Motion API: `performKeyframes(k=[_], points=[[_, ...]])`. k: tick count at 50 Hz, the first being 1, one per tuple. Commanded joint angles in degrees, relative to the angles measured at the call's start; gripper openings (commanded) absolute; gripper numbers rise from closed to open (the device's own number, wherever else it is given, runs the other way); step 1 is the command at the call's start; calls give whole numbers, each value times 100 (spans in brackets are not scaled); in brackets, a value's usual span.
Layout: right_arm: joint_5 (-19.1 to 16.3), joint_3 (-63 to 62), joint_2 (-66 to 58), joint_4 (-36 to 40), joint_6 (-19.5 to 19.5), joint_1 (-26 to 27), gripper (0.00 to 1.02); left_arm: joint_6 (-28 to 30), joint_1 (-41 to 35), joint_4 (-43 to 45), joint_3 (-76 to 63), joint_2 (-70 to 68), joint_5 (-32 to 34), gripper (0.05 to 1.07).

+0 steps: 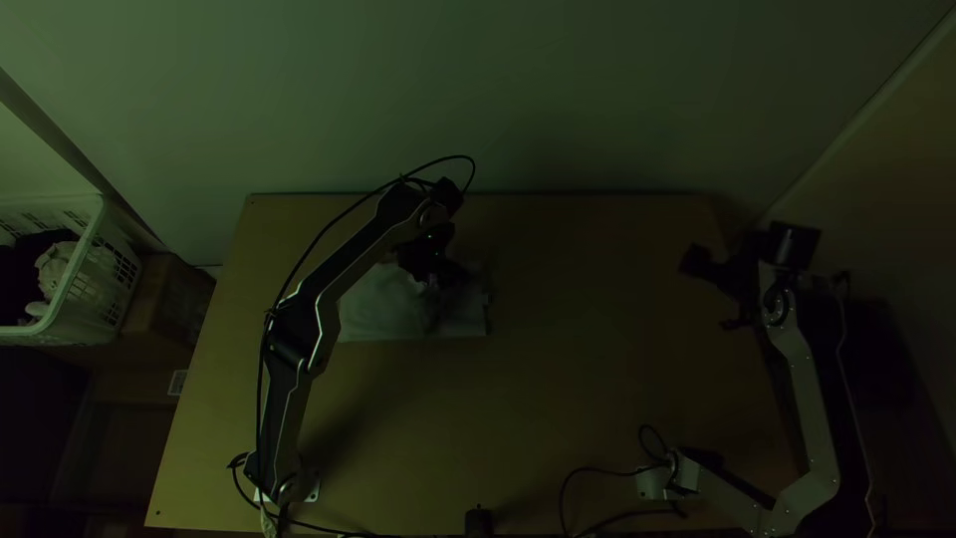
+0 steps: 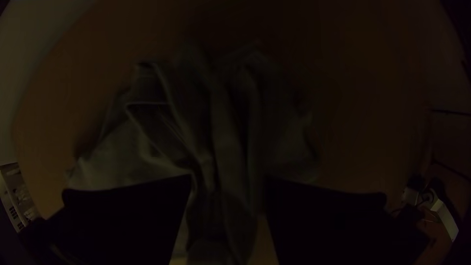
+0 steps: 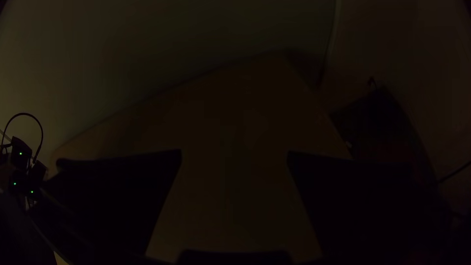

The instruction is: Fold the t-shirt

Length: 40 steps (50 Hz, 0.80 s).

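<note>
Dim light faintly brightens the wall; soft shadows cross the table, whose edges bend in the near-black wrist views.

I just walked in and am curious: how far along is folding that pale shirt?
Apparently early: the pale, soft cloth t-shirt lies bunched and creased, so nothing looks finished. Under way: the left gripper, with wide flat black fingers, is open over it, cloth between them. The right gripper is open, well away from it. Smoothing and folding probably remain.
</note>
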<state>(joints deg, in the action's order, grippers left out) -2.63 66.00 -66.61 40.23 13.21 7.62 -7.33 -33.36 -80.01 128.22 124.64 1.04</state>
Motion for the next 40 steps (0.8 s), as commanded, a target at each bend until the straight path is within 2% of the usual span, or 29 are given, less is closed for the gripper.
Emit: performKeyframes(k=[1, 6, 11, 17, 29, 40], points=[[-35, -236, 113, -76, 15, -76, 98, -400, -399, 258, 247, 25, 72, 103], [-35, -307, 131, -173, 41, -111, 98, -506, -566, 556, 273, -45, 81, 103], [-35, -316, 122, -217, 41, -120, 98, -567, -548, 706, 291, -142, 564, 103], [-35, -307, 104, -287, 23, -120, 98, -603, -416, 706, 282, -230, 828, 103], [-27, -105, 122, -498, -12, -120, 98, -585, 5, 706, 273, -502, 854, 103], [-27, 344, 78, -824, -390, -138, 98, -365, 629, 961, 115, -1188, 854, 103]])
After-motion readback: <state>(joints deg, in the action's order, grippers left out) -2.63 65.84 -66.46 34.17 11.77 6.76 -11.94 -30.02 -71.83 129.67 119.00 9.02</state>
